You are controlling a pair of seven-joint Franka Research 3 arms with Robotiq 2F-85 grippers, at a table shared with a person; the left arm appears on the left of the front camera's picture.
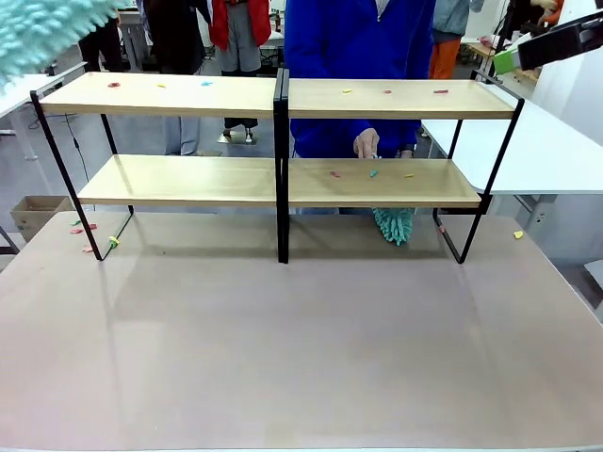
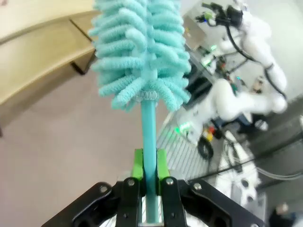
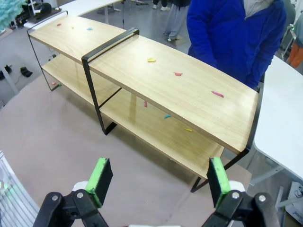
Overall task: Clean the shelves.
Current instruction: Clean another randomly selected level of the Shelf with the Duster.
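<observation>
The shelves [image 1: 188,94] stand across the far half of the table, two light-wood boards in a black frame with a central post. Small coloured scraps [image 1: 441,91] lie on both boards. My left gripper [image 2: 150,163] is shut on the handle of a fluffy teal duster [image 2: 142,52], whose head shows at the top left corner [image 1: 42,33], above the shelves' left end. High above the shelves' right end, my right gripper [image 3: 159,177] is open and holds nothing; its green pad [image 1: 506,61] shows at the top right. The shelves [image 3: 156,71] lie below it.
A person in blue [image 1: 358,47] stands behind the shelves, one hand [image 1: 367,143] over the lower board; a second teal duster [image 1: 394,224] hangs below that board. Scraps [image 1: 83,228] lie on the tabletop by the frame's left foot. A white table [image 1: 546,141] adjoins at the right.
</observation>
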